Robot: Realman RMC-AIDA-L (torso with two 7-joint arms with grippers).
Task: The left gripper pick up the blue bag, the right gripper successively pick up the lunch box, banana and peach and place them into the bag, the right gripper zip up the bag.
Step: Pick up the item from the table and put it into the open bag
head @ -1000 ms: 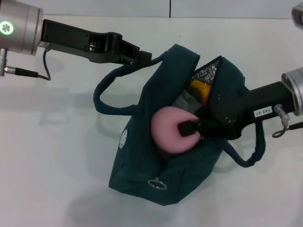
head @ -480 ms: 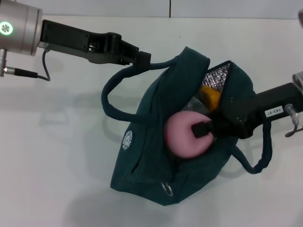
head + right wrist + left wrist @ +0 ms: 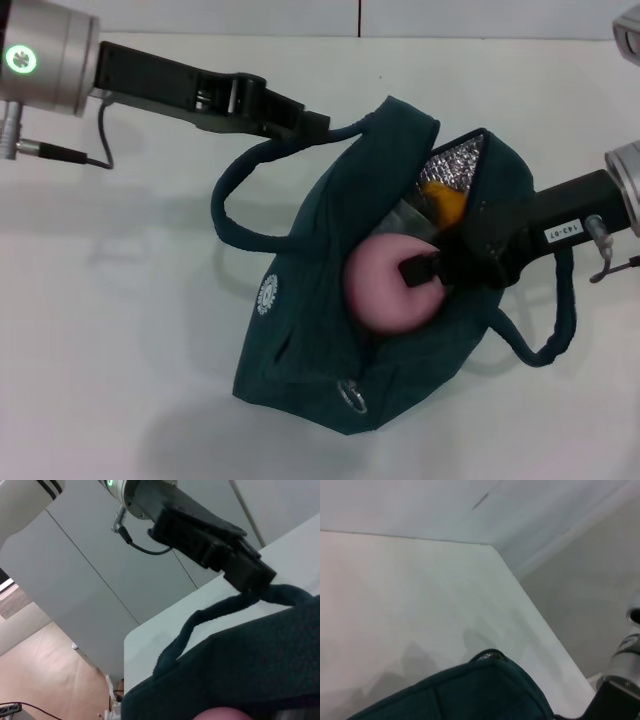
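Observation:
The blue bag [image 3: 300, 330] hangs open over the table, and my left gripper [image 3: 312, 124] is shut on one of its rope handles [image 3: 235, 180]. In the bag's mouth sits the pink peach [image 3: 378, 290], with my right gripper [image 3: 425, 270] shut on it from the right. Behind the peach I see a bit of the clear lunch box [image 3: 408, 216], the orange banana [image 3: 445, 202] and the silver lining [image 3: 455, 158]. The zipper's ring pull [image 3: 350, 397] hangs at the bag's near end. The right wrist view shows the left gripper [image 3: 250, 577] holding the handle [image 3: 200, 625] above the bag [image 3: 240, 670].
The white table [image 3: 120, 330] lies bare to the left of the bag and in front of it. The bag's second handle [image 3: 555, 335] loops under my right arm [image 3: 560, 225]. A grey wall [image 3: 300, 15] runs behind the table's far edge.
The bag was shifted a little to the right a second ago. Since then the right gripper with the peach has eased slightly left, and the left arm has edged right.

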